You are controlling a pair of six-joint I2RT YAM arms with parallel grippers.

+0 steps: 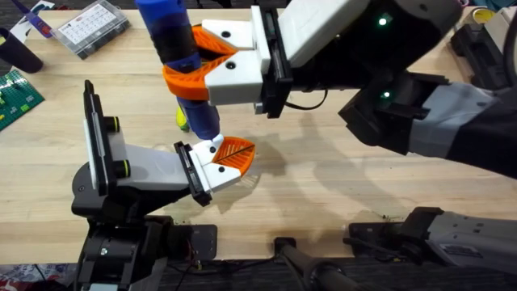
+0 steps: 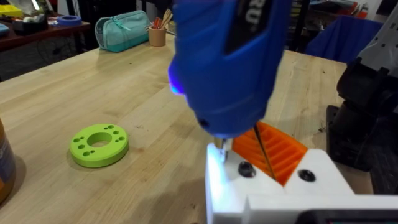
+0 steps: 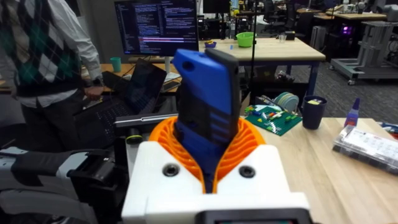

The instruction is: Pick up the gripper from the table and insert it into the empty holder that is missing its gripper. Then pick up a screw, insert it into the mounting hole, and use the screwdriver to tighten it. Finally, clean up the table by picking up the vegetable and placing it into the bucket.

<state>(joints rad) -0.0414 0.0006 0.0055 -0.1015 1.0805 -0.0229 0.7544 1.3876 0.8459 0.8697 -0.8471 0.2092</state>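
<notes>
My right gripper (image 1: 212,63) is closed on the screwdriver (image 1: 179,56), orange ribbed pads (image 1: 216,39) pressed on both sides of the blue body. The tool stands near upright over the middle of the table (image 1: 339,186), bit end down. In my right wrist view the screwdriver (image 3: 206,112) rises straight up between the pads (image 3: 245,144), seated deep in the grip.

My left gripper (image 1: 230,156) sits low toward the table's near edge, white fingers (image 1: 212,172) pointing toward the right. The screwdriver's lower end comes down at the white base of its fingers. In the left wrist view the short silvery bit (image 2: 263,151) comes down next to the orange pads (image 2: 280,151), beside 2 dark screw heads in the white finger body. A blue light glows on the screwdriver (image 2: 230,62). The left gripper is closed; I cannot tell whether the bit touches anything.

The vegetable (image 1: 182,119), yellow and green, lies on the table just behind the screwdriver's lower end, mostly hidden by it.

A lime-green disc with holes (image 2: 98,144) lies flat on the wood, apart from my left gripper. At that view's edge a sliver of orange-brown, possibly the bucket (image 2: 5,165); too little shows to be sure. A clear compartment box (image 1: 93,27) sits near the far left corner.
</notes>
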